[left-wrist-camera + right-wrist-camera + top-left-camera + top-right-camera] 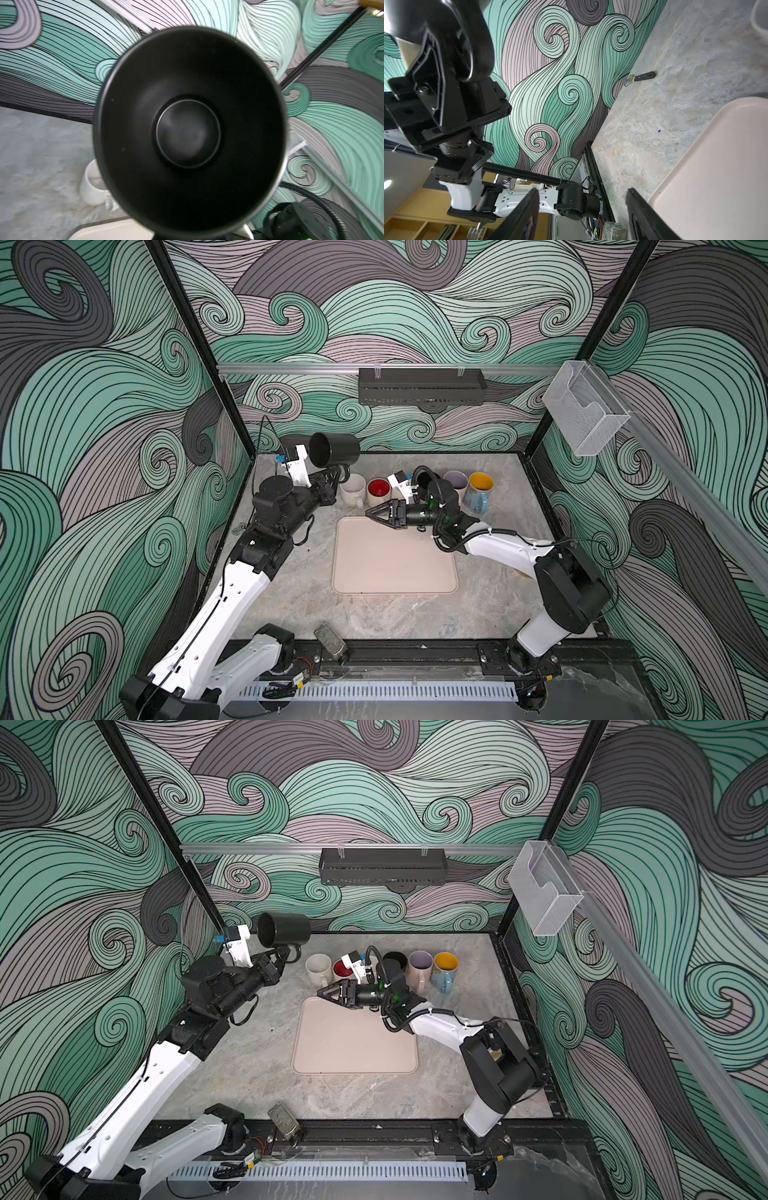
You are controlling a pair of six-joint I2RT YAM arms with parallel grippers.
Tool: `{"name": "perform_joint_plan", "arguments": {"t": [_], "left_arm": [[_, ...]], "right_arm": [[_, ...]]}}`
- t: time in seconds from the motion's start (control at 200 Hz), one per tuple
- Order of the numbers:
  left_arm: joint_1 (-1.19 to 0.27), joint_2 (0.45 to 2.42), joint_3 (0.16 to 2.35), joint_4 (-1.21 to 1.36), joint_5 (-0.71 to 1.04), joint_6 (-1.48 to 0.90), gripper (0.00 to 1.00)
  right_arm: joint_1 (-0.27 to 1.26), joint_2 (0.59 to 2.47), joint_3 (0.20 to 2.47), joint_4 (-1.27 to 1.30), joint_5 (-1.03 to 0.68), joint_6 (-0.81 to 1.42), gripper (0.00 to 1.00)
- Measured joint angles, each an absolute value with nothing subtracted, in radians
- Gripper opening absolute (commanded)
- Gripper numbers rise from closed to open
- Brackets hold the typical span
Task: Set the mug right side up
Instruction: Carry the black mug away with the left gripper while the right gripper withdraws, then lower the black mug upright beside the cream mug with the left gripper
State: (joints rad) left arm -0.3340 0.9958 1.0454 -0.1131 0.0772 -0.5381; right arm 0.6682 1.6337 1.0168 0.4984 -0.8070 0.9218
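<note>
holding black mug (pixel 334 450) sideways aloft at tray's (pixel 395 572) 11 o'clock, left gripper (pixel 335 480) clamped on handle (pixel 347 472); right gripper (pixel 372 514) apart, empty. next: roll rim upward, lower.

Mug (pixel 334 450) aloft, mug row (pixel 378 489) behind tray (pixel 390 560)

No text, label, brand or number can be read anywhere; the black mug (pixel 337 449) and the tray (pixel 395 568) look plain.

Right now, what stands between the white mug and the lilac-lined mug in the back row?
A red-lined mug and a standing black mug, the latter partly hidden by the right arm; both top views show it.
</note>
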Motion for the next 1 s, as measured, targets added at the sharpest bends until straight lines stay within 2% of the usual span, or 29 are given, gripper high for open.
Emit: {"name": "perform_joint_plan", "arguments": {"t": [0.165,0.365,0.671,0.996], "left_arm": [[-0.334,1.106,1.156,-0.287,-0.059,-0.408,0.00],[-0.334,1.260,1.277,-0.458,-0.179,-0.322,0.00],[-0.288,1.439,1.341,-0.572,-0.258,-0.303,0.00],[-0.244,1.552,1.328,-0.556,-0.258,-0.315,0.00]], "right_arm": [[0.668,1.593,1.056,0.258,-0.700,0.792,0.66],[0.654,1.585,1.063,0.113,-0.623,0.728,0.66],[0.619,1.585,1.063,0.072,-0.609,0.711,0.66],[0.604,1.585,1.061,0.061,-0.609,0.710,0.66]]}}
